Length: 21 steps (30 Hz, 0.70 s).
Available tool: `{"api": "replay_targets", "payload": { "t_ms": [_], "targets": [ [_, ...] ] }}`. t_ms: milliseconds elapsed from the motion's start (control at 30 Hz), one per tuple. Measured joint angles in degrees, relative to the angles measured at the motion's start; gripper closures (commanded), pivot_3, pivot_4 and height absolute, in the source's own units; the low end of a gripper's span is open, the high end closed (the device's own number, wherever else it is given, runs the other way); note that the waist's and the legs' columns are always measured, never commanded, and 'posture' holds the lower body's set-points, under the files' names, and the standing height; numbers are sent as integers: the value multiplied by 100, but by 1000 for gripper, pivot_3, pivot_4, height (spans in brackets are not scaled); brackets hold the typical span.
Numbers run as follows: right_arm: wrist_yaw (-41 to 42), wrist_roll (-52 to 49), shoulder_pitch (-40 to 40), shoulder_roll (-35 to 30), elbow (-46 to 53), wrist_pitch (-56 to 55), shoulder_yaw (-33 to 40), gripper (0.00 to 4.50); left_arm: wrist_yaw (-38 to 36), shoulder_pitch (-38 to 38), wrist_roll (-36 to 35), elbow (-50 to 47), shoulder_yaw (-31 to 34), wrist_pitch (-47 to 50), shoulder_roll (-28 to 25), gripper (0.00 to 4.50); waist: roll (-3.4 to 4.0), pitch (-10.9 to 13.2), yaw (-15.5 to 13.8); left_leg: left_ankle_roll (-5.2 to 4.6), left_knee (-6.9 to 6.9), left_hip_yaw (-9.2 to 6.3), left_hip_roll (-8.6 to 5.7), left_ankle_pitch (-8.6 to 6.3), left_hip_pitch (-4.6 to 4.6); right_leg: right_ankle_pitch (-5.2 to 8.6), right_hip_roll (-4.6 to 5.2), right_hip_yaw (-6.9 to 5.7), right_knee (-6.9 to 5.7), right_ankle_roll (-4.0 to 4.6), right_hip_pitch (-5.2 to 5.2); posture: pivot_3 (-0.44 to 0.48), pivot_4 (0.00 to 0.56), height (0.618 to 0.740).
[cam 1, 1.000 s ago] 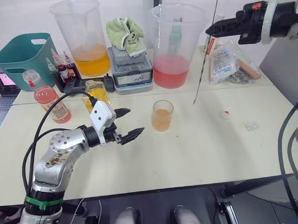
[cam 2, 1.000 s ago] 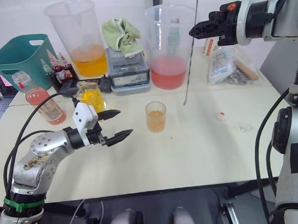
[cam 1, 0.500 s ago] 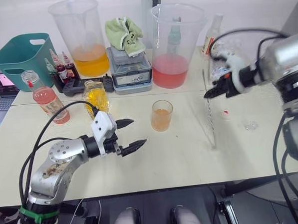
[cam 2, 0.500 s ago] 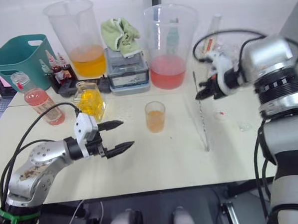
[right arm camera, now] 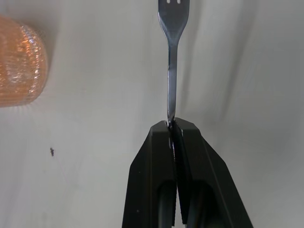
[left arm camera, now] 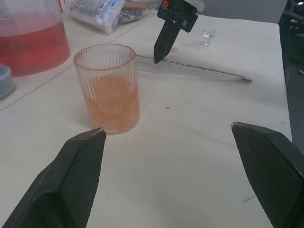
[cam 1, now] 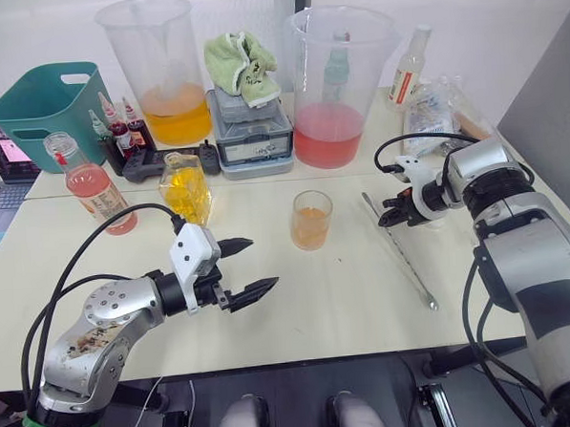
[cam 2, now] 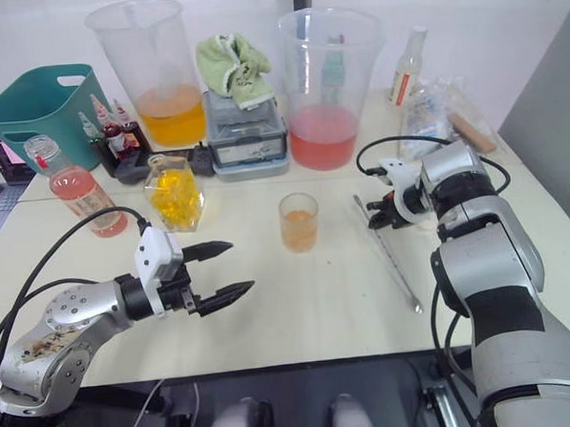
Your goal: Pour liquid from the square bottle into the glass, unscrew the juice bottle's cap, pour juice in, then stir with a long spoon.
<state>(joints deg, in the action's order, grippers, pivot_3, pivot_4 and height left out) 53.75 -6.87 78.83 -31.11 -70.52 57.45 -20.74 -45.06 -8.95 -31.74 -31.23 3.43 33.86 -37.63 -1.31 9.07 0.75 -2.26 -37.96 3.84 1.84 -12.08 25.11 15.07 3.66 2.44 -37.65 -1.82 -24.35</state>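
Your right gripper [cam 1: 388,217] has dropped from high over the back of the table to the tabletop in the last second, and the long spoon [cam 1: 398,251] came down with it: a second ago it hung near-vertical in the air, half a second ago it stood tilted with its tip on the table, now it lies flat on the table, right of the glass [cam 1: 311,220]. The fingers are pinched tight on the spoon's forked end (the wrist view shows the handle running straight out from the closed tips), so the spoon is laid down but not let go.

The left gripper [cam 1: 247,268] has barely shifted. It hovers low just left of the glass, its fingers [left arm camera: 78,175] spread wide, holding nothing.

The glass holds orange liquid, about half full. The square bottle [cam 1: 184,187] stands behind the left gripper with yellow liquid inside. The juice bottle [cam 1: 89,184] stands far left, uncapped as far as I can see. A small white piece with red [cam 1: 413,185], maybe the cap, sits just behind the right gripper (too small to be sure).

Meaning for you: both pours look done, and a spoon set down flat beside a filled glass reads as stirring finished. Probably only the release is left.
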Motion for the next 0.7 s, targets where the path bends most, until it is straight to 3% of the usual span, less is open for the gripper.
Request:
{"api": "replay_targets", "payload": {
  "t_ms": [367, 600, 700],
  "targets": [
    [216, 335, 231, -127, -54, 130, 583, 92, -48, 102, -67, -92, 44, 0, -132, 0, 8, 5, -8, 1, 0, 1, -1, 0, 1, 0, 0, 1, 0, 0, -2, 0, 150, 740],
    [629, 329, 625, -724, 555, 602, 835, 35, -197, 71, -240, 125, 369, 4, -285, 0, 9, 6, 1, 1, 1, 2, 1, 0, 0, 0, -2, 1, 4, 1, -2, 0, 150, 740],
    [780, 221, 435, -985, 1397, 622, 1044, 35, -207, 27, -301, 299, 488, 34, -340, 0, 10, 6, -8, 1, 1, 0, 1, 0, 0, 0, -2, -2, 6, 1, 0, 0, 150, 740]
  ]
}}
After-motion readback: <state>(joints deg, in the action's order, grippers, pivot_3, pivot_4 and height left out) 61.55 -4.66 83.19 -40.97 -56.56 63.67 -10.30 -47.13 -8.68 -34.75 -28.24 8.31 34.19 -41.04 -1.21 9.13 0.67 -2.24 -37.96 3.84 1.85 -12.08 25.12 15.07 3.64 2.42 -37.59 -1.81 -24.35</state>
